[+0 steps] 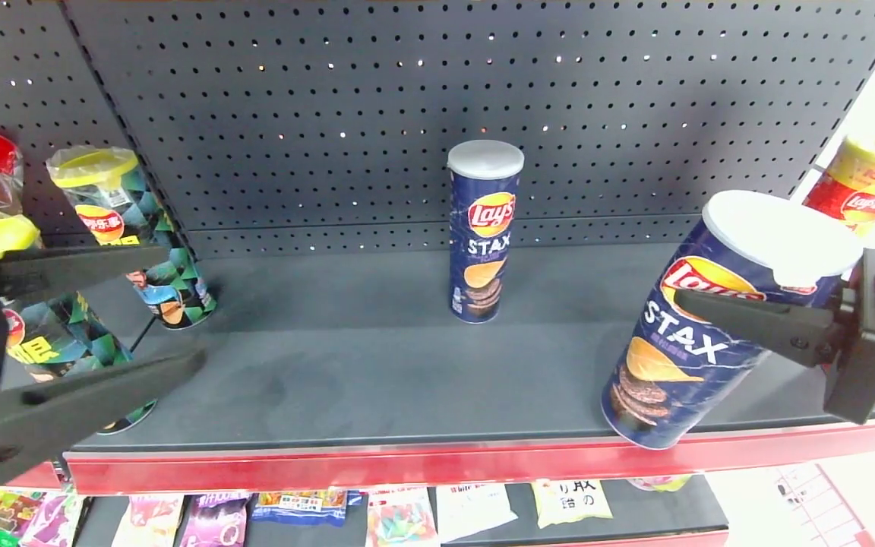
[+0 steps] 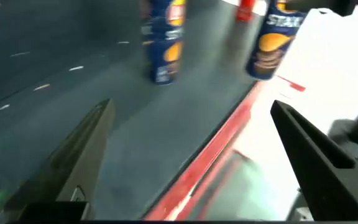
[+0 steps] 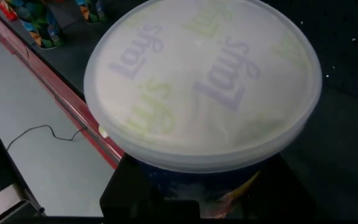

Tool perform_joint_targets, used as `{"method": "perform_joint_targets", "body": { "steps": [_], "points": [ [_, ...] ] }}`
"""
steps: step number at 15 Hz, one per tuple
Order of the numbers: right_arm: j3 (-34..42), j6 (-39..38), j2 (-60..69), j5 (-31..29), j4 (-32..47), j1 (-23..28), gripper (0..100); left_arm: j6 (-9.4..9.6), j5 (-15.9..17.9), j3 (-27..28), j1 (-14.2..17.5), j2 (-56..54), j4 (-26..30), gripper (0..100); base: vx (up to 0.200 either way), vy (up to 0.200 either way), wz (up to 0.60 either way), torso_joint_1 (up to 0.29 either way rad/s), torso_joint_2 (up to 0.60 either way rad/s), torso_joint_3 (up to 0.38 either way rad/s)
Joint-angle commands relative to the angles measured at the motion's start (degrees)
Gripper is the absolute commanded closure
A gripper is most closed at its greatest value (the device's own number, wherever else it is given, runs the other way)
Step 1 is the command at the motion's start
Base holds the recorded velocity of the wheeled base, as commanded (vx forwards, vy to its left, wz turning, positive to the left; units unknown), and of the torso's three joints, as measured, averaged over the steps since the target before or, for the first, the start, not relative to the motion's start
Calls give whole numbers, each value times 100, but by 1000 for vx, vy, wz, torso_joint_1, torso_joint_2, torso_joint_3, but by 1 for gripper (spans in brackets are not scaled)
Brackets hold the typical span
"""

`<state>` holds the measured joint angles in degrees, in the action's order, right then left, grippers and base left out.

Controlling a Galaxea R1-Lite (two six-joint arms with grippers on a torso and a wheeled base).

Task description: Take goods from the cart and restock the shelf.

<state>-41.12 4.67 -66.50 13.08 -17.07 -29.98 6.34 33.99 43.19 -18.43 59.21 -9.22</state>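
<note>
A blue chip can (image 1: 483, 228) with a white lid stands upright in the middle of the dark shelf (image 1: 346, 372). My right gripper (image 1: 749, 304) is shut on a second blue chip can (image 1: 680, 357), which tilts with its bottom at the shelf's red front edge on the right. Its white lid (image 3: 204, 81) fills most of the right wrist view. My left gripper (image 1: 179, 308) is open and holds nothing, low over the left part of the shelf. In the left wrist view, the left gripper (image 2: 191, 106) faces along the shelf toward the standing can (image 2: 165, 43) and the held can (image 2: 272, 43).
Green-patterned cans with yellow lids (image 1: 134, 235) (image 1: 65, 342) stand at the shelf's left. A red-and-yellow can (image 1: 859, 186) is beyond the right end. A grey pegboard (image 1: 407, 91) backs the shelf. Snack packets (image 1: 407, 516) lie on the lower shelf.
</note>
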Motion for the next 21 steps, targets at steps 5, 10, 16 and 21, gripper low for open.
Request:
{"method": "perform_joint_targets", "body": {
  "steps": [5,10,16,21],
  "points": [
    [-318,-1,-249,-122,-7,132,100,69,222,1763,-750,3694,-1443,0,0,0,0,0,0,0],
    [-309,-10,-249,-122,-7,132,100,78,170,2738,-987,4476,-1434,0,0,0,0,0,0,0],
    [-300,-19,-258,-122,2,132,100,69,-349,3406,-1110,4942,-1407,0,0,0,0,0,0,0],
    [-283,-19,-249,-122,2,141,100,52,-551,3609,-1242,5136,-1416,0,0,0,0,0,0,0]
  ]
}}
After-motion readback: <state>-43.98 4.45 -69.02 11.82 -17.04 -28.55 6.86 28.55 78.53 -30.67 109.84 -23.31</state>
